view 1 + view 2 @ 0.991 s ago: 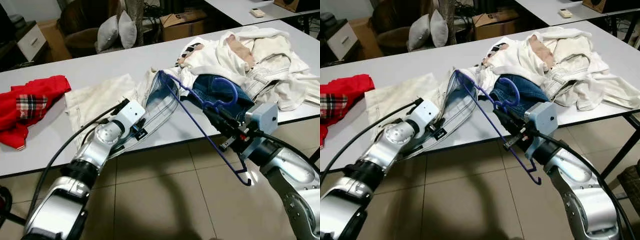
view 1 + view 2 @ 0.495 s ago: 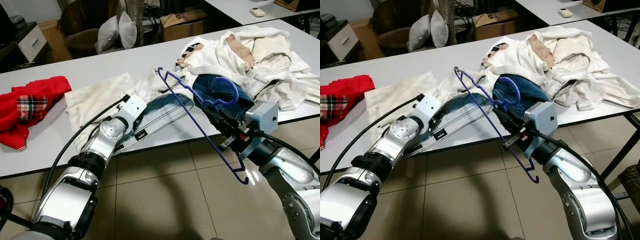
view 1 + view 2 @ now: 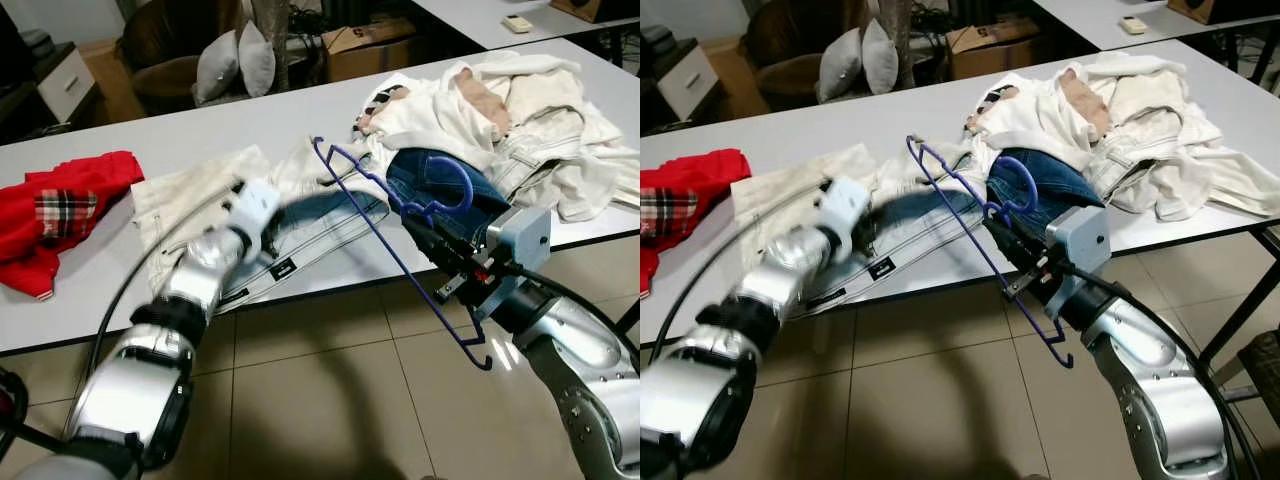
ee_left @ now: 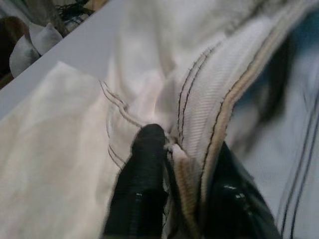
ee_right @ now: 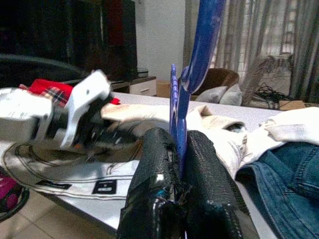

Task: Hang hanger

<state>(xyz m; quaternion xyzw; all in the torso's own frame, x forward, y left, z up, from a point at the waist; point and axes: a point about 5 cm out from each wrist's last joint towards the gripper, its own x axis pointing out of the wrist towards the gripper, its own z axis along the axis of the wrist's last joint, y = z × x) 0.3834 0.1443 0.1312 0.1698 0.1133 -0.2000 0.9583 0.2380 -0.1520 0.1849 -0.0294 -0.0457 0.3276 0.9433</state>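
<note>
A blue wire hanger (image 3: 385, 235) slants from above the table's front edge down toward the floor. My right gripper (image 3: 418, 228) is shut on it just below the hook, and its fingers (image 5: 154, 149) clamp the blue wire (image 5: 199, 45). A cream pair of trousers with dark stitching (image 3: 320, 215) lies flat on the table under the hanger's upper tip. My left gripper (image 4: 182, 147) is shut on a thick seam of these trousers (image 4: 209, 99). The left arm (image 3: 205, 265) is blurred over the table's front edge.
A white table (image 3: 180, 130) also carries a red plaid garment (image 3: 60, 205), blue jeans (image 3: 440, 185) and a heap of white clothes (image 3: 520, 120). Tiled floor (image 3: 330, 400) lies in front. A chair with cushions (image 3: 235, 60) and a cardboard box (image 3: 365, 45) stand behind.
The pair of trousers, earlier lifted up at the hanger's tip, has dropped flat on the table. My left arm has moved only a little with the seam. The hanger has barely moved.
</note>
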